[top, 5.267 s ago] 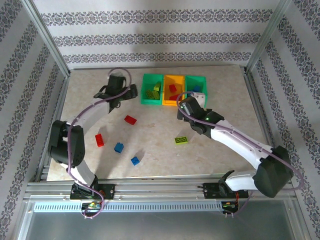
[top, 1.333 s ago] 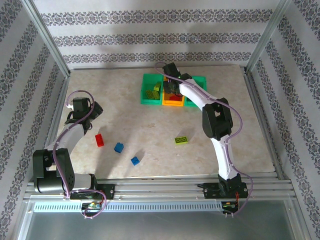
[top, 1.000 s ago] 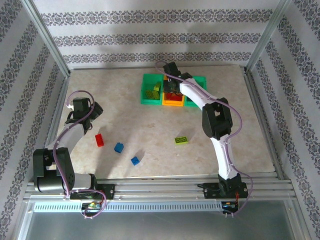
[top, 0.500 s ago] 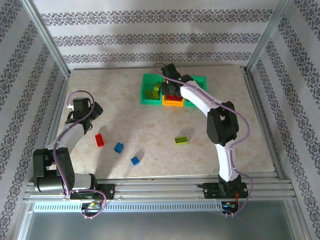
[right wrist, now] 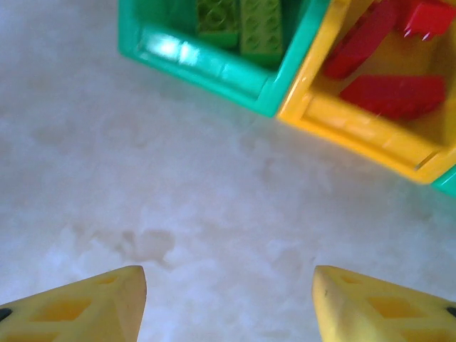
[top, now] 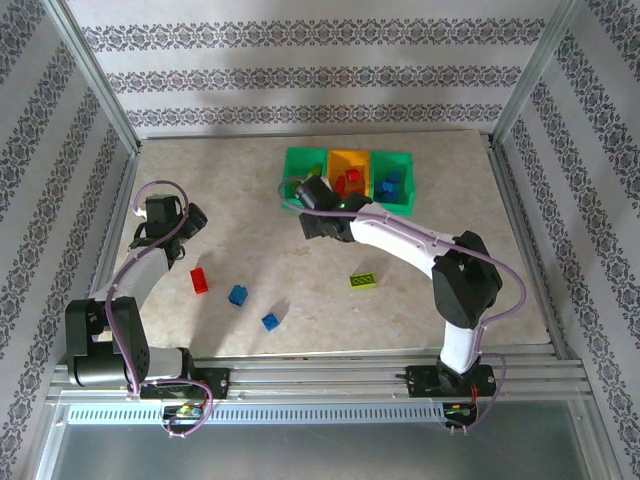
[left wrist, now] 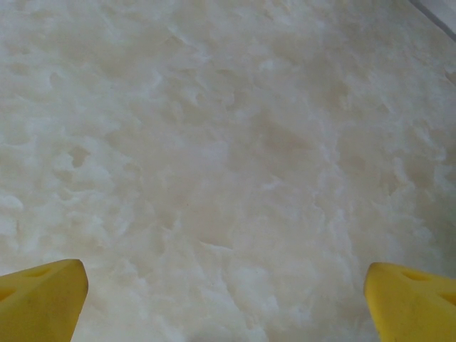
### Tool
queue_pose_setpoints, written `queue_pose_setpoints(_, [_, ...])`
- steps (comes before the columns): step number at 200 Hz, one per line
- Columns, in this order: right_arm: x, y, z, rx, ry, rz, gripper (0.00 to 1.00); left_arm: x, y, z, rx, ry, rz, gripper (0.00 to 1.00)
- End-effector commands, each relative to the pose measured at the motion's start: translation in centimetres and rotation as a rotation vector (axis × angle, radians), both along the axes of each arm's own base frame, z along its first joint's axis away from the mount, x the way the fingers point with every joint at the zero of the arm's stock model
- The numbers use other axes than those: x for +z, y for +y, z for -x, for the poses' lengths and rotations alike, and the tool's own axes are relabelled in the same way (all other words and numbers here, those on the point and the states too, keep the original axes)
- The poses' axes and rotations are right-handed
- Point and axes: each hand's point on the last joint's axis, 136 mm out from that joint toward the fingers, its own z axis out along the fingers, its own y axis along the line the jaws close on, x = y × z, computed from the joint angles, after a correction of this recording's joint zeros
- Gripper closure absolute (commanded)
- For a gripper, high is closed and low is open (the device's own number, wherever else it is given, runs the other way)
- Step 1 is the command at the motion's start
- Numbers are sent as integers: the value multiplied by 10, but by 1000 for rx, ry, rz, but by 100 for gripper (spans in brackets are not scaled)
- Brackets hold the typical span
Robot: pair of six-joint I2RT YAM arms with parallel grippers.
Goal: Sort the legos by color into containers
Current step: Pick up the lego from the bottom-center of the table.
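Green plastic bin [right wrist: 206,60] on the left holds lime studded bricks [right wrist: 242,25], the orange-yellow bin [right wrist: 356,121] red bricks [right wrist: 392,92], the other green bin [top: 395,208] blue bricks [top: 388,183]. Right gripper [right wrist: 228,285] hangs just before them, fingers spread, empty. Left gripper [left wrist: 228,285] gapes over bare table [left wrist: 228,142]. Four loose bricks [top: 238,295] lie between the arms.

Pale marbled tabletop [top: 300,280], striped patterned wallpaper [top: 300,75], aluminium frame posts [top: 95,75].

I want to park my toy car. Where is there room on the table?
Bare table right of the right green bin, and back left between the left gripper and left green bin. Crowded in front: red brick, blue bricks, lime brick.
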Motion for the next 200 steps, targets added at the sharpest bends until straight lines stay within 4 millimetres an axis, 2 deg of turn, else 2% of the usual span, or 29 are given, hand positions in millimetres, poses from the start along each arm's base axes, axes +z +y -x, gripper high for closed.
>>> queue_pose_setpoints(1, [8,7,27,6,-4,-22,37,16,3,-4,-2,-57,-1,0])
queue_pose_setpoints(27, [1,22,60,70,29,-4,37,17,3,-3,-3,-62,0,0])
queue_pose_setpoints(76, [0,41,103,182,65,11,36,17,2,-2,-1,-63,6,0])
queue_pose_setpoints(130, [-16,61,139,271,123,22,36,15,1,-3,-1,-61,18,0])
queue_pose_setpoints(200, [-44,104,178,383,250,4,37,10,1,-3,3,-51,19,0])
